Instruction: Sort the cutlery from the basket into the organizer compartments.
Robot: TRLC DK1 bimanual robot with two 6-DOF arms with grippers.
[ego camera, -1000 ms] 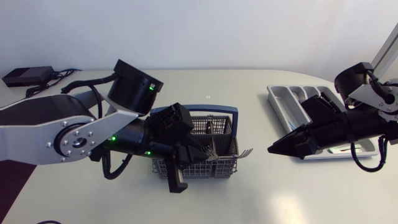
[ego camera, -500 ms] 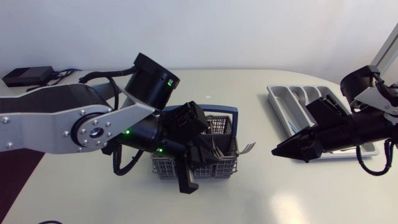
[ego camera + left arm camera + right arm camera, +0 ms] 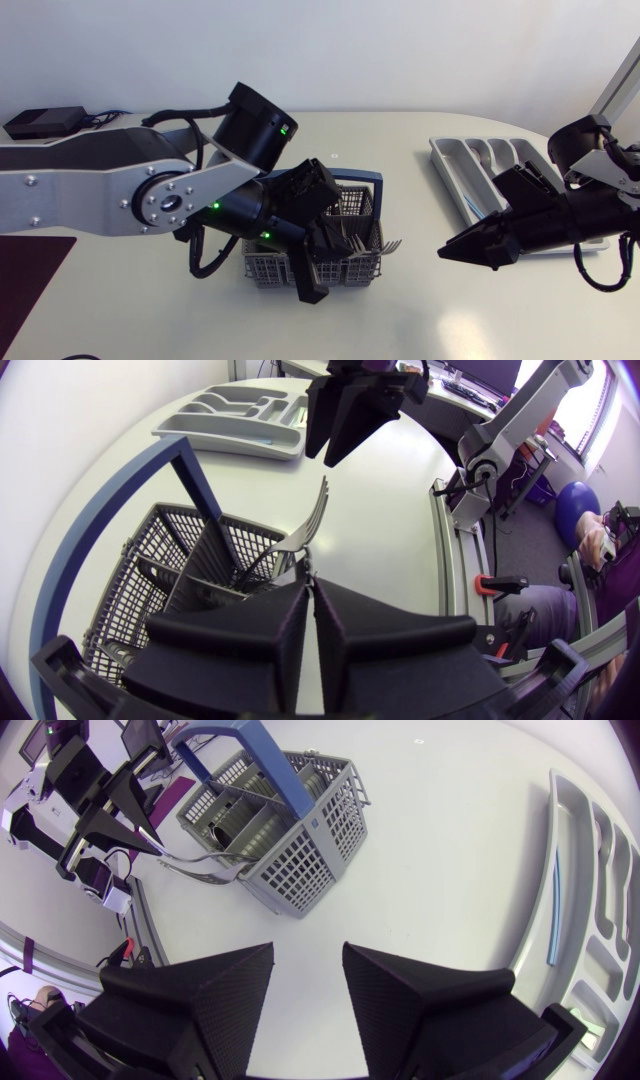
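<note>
Ok, status: left gripper [image 3: 335, 248] is at the tine end of a slim silver metal fork [image 3: 395, 243], with the pinch right at the fingertips in the left wrist view. The fork stands handle down in the right side of the grey mesh plastic basket with the blue handle [image 3: 360, 272]. Its tines poke out past the right rim toward the right gripper [image 3: 445, 250]. That one hangs above the pale surface [image 3: 420, 320] with its fingers spread and nothing between them, between the basket and the grey plastic organizer tray [image 3: 462, 170] at far right. Risks as I see them: the grip is short and far from the fork's middle, so the fork could pivot or slip on a fast swing and drop onto the surface. The tines could also catch the mesh rim if the fork dips. The right gripper sits in the direct path to the tray, so a straight carry risks a clash unless it clears or takes the fork.
</note>
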